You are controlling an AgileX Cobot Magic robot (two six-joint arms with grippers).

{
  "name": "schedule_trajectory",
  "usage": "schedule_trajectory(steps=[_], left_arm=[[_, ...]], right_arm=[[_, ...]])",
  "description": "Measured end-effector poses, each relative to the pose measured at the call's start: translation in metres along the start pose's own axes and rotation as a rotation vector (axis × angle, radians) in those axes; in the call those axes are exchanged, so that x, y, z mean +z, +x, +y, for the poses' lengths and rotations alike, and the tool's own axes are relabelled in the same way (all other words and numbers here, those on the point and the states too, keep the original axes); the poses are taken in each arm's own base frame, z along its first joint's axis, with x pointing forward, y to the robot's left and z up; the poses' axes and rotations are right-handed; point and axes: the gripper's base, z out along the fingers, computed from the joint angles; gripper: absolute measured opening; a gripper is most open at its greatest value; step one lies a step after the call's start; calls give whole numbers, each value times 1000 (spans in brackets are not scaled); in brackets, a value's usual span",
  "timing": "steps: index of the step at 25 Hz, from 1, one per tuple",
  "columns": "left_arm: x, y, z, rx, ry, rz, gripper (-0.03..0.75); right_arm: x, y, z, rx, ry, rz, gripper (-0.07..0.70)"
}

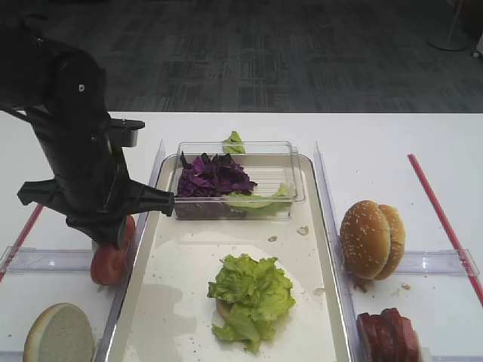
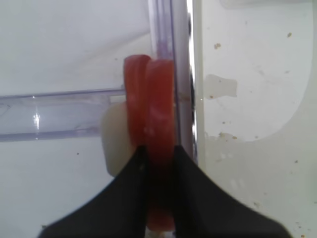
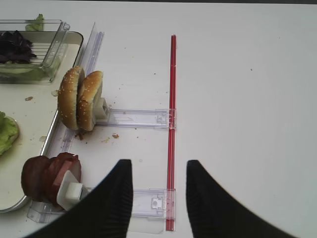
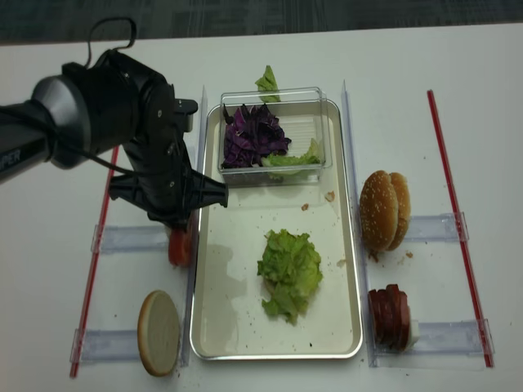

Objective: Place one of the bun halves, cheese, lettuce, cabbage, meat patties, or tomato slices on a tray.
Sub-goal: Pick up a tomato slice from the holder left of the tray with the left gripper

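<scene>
Inside the clear box (image 1: 290, 197) on the tray (image 1: 324, 219) lies cabbage (image 1: 213, 175).

You're looking at a tray (image 4: 353, 269) with a shiny metal rim and a matt off-white floor flecked with crumbs. The box (image 1: 300, 185) on it is clear, glossy plastic, like the rails (image 3: 136, 118) on the smooth, matt white worktop (image 3: 247, 99). The left tool (image 2: 159, 163) has matt black fingers (image 2: 124, 198); the tomato slices (image 2: 148, 104) between them look wet and glossy. The bun halves (image 1: 370, 237) show a browned, seeded crust, slightly shiny. The lettuce (image 1: 249, 294) is crinkled, and the meat patties (image 3: 49, 176) have a dull sheen.
</scene>
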Motion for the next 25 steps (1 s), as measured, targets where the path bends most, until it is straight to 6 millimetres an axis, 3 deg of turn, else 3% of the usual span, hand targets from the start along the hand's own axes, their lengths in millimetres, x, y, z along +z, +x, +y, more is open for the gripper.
schedule_trajectory(steps=[10, 18, 25], left_arm=[[-16, 2, 3, -7, -10, 14, 72], [-46, 1, 5, -17, 7, -32, 72], [-58, 7, 9, -20, -5, -11, 71]], right_arm=[[0, 0, 0, 0, 0, 0, 302], [0, 0, 0, 0, 0, 0, 302], [0, 0, 0, 0, 0, 0, 302]])
